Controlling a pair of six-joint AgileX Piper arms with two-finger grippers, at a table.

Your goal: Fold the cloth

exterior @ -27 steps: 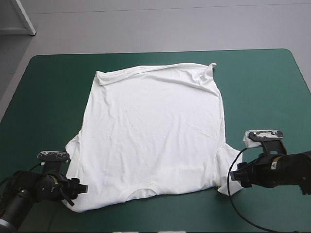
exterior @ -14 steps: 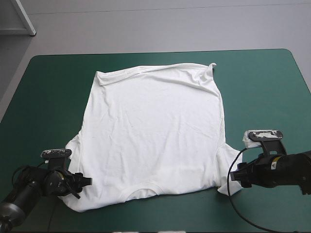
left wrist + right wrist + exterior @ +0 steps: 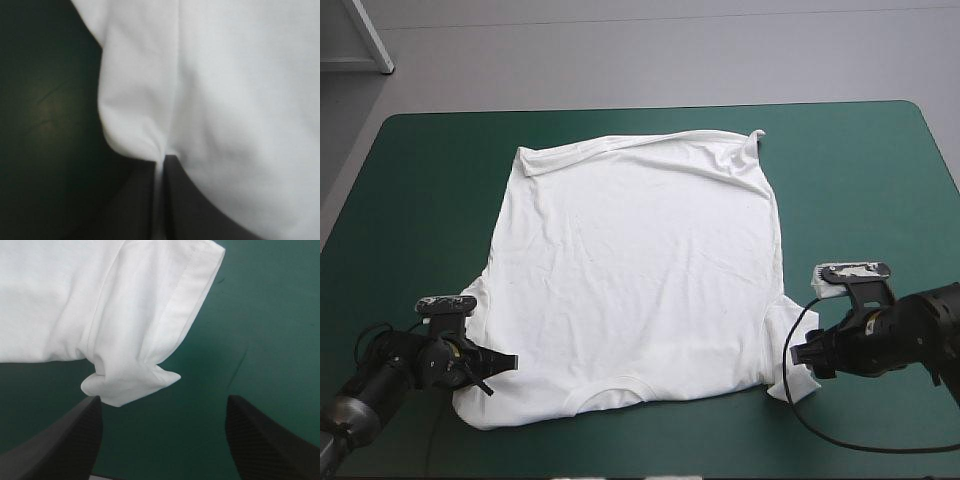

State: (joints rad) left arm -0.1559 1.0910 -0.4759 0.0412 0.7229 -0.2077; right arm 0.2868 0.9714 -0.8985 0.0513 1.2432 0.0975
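Note:
The white T-shirt [image 3: 630, 270] lies spread flat on the teal-green cover [image 3: 860, 170], with its collar toward the near edge and its hem at the far side. My left gripper [image 3: 500, 362] lies low at the shirt's near left corner, over the left sleeve. In the left wrist view its black fingers [image 3: 185, 200] meet in an arch [image 3: 161, 162] with a strip of the T-shirt [image 3: 240, 100] pinched between them. My right gripper [image 3: 798, 356] sits beside the right sleeve [image 3: 782, 345]. Its fingers stand wide apart [image 3: 165, 400], and the sleeve's crumpled tip [image 3: 130, 385] lies just ahead, untouched.
Bare teal-green cover runs along both sides of the shirt and beyond its hem to the far edge [image 3: 650, 108]. The table's near edge lies close behind both grippers.
My left gripper slid in onto the left sleeve and went from open to shut on the cloth. The right arm edged slightly toward the right sleeve, still open.

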